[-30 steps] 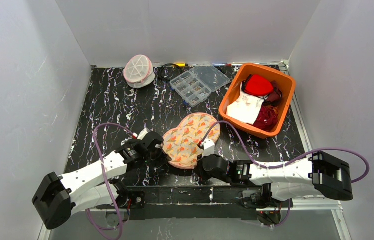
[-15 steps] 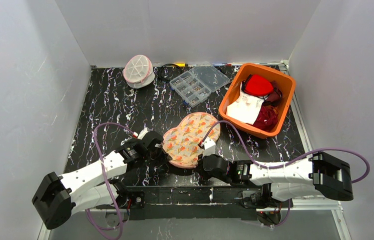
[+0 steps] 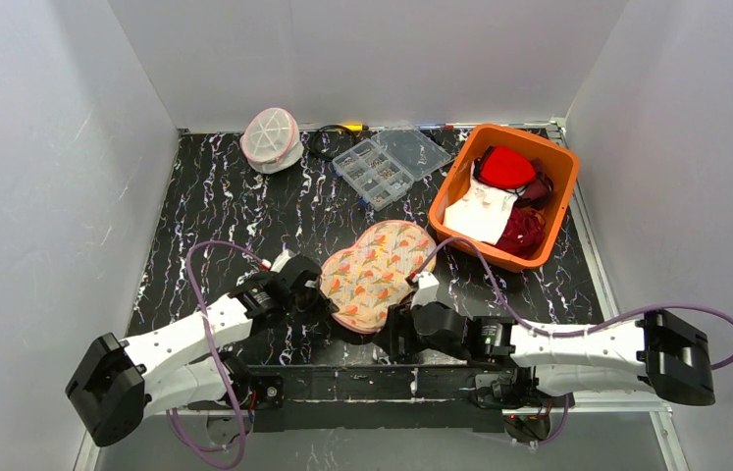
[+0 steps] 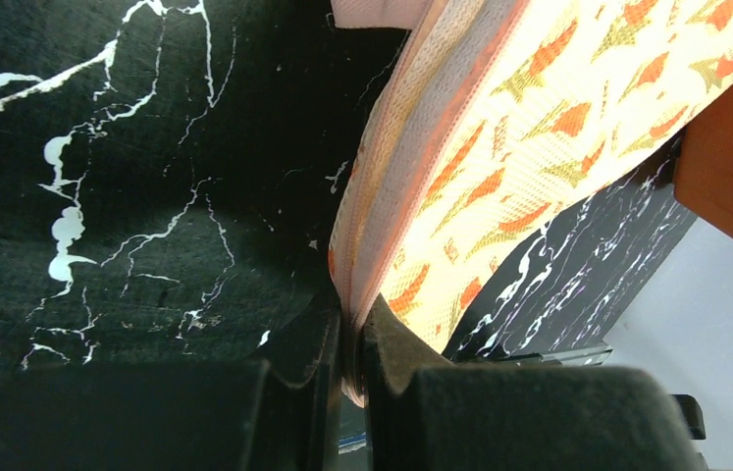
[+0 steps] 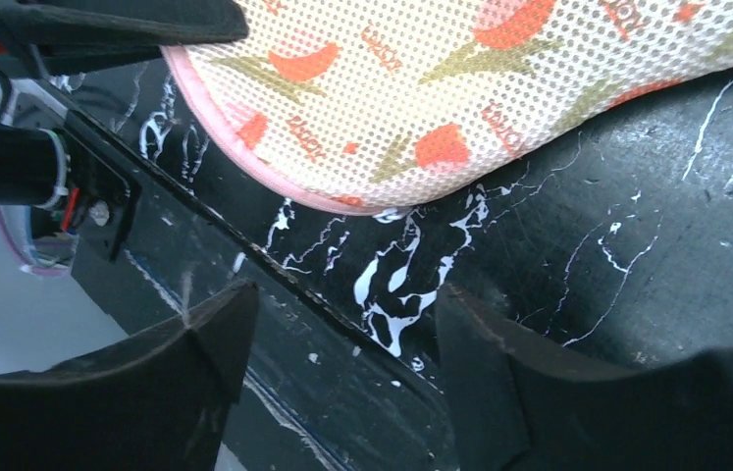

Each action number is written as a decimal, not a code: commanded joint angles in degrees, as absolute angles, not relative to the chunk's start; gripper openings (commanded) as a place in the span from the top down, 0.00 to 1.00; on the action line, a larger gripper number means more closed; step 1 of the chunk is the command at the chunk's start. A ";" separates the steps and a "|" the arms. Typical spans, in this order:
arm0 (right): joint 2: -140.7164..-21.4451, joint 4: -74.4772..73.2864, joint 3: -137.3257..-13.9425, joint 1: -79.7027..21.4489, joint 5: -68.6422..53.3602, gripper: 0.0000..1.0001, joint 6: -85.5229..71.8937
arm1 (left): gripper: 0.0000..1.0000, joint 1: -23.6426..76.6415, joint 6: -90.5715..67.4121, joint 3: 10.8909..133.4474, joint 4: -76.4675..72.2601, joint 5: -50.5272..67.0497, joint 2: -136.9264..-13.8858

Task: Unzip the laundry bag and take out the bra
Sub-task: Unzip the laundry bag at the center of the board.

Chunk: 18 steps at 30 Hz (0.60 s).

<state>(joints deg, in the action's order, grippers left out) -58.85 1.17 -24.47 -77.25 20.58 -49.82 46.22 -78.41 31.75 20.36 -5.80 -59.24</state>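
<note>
A white mesh dome with a pink rim sat at the table's [image 3: 225, 216] 11 o'clock corner, well apart from both arms, its ribbed face turned up; whether its zip was open could not be told. At about 6 o'clock on the table lay the laundry bag, a floral mesh pouch [image 3: 374, 273] with a pink edge. The left gripper [image 3: 318, 297] met it at the pouch's 8 o'clock side, and the left wrist view showed the two fingers [image 4: 396, 358] pressed together on the pouch's seamed rim. The right gripper [image 3: 396, 329] sat low just off the pouch's 5 o'clock edge, fingers [image 5: 195, 334] spread wide with only bare table between them, gripping nothing. A clear compartment box [image 3: 390, 162] lay at 12 o'clock, and an orange bin [image 3: 452, 182] of cloth items stood at 2 o'clock.
</note>
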 commanded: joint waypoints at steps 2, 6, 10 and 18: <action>-54.53 1.34 -22.77 -76.82 24.95 0.16 -58.35 | 1.00 47.11 -81.50 30.40 17.75 -8.01 -59.25; -53.13 6.11 -19.01 -73.06 22.51 0.06 -64.67 | 1.00 50.35 -86.24 27.99 14.39 -11.73 -59.22; -55.24 13.29 -16.85 -69.86 19.57 0.04 -71.92 | 1.00 52.34 -88.67 27.08 11.94 -15.28 -60.01; -59.79 13.62 -18.69 -67.97 22.72 0.03 -75.83 | 0.58 53.96 -84.01 29.13 11.89 -13.55 -64.27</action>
